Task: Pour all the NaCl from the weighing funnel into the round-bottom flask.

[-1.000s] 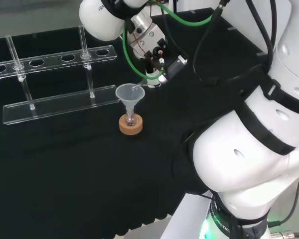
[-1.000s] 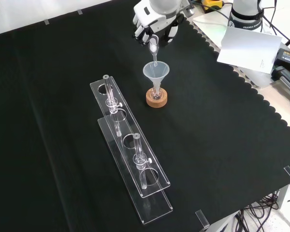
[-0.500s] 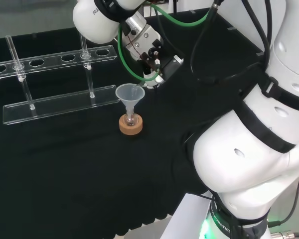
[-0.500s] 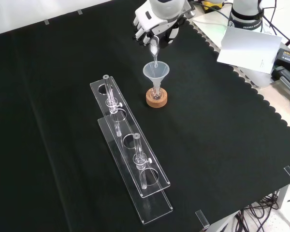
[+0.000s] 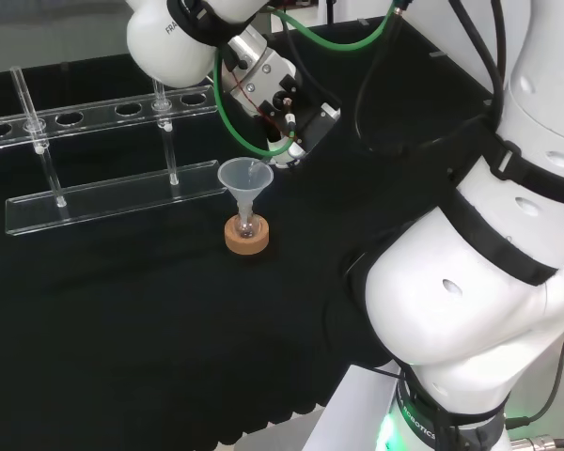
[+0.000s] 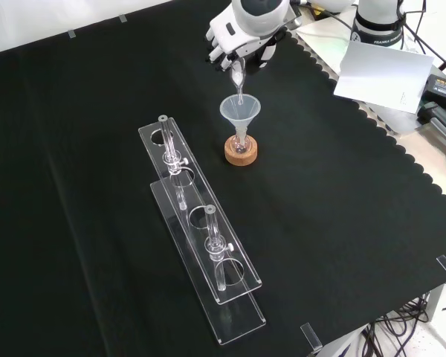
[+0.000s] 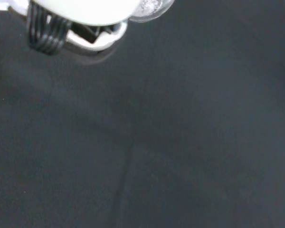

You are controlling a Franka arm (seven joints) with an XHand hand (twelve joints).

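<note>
Weighing funnel [image 6: 238, 80] is held tipped, spout down, over the wide funnel [image 6: 240, 111] seated in the round-bottom flask [image 6: 241, 144].

The weighing funnel is pinched in the curled fingers of the hand [image 6: 238, 46], its tip set just inside the wide funnel's rim, evidently so that the NaCl is guided into the flask's narrow neck. The flask is kept upright by a cork ring [image 6: 241, 152]. A clear rack [image 6: 201, 238] stands well apart, and open black cloth [image 6: 342, 193] is left on the other sides.
</note>
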